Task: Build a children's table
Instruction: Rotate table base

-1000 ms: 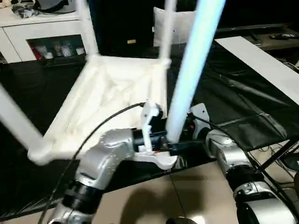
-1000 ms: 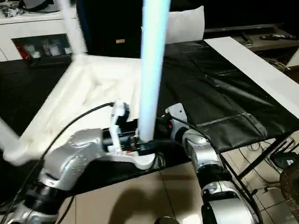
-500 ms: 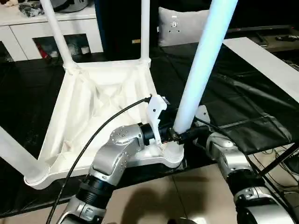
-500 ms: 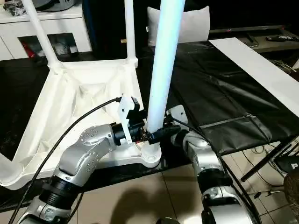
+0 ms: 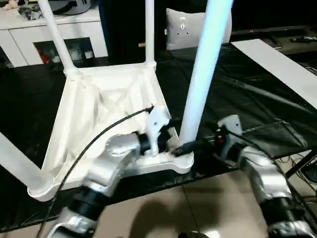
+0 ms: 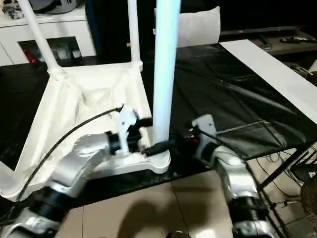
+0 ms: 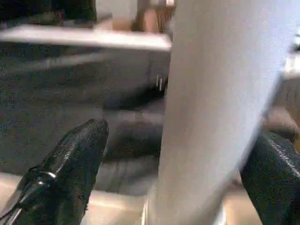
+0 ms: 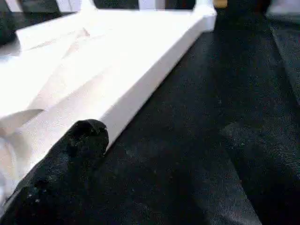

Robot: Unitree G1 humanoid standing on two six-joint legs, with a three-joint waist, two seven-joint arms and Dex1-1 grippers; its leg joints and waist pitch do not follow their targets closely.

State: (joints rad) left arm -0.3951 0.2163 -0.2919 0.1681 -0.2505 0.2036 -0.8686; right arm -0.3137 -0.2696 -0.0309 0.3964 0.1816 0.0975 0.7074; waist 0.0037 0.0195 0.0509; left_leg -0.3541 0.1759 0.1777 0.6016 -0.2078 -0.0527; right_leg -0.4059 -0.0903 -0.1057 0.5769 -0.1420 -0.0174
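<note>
Fingers (image 7: 70,173) of both arms spread open, nearest table leg (image 5: 200,84) between them, cushion (image 5: 198,29) behind.

Table (image 5: 99,109) upturned on black cover (image 5: 237,94)

The children's table (image 5: 104,111) is seen lying upside down on a black-covered surface, its white ribbed underside turned upward. All four tapered round legs are stood upright in the round corner sockets. The near right leg (image 5: 200,84) rises from its socket (image 5: 181,161) at the front edge and fills the foreground. The far right leg (image 5: 149,29) and the far left leg (image 5: 55,37) are seated at the back corners. The near left leg (image 5: 17,166) leans outward from its socket.
</note>
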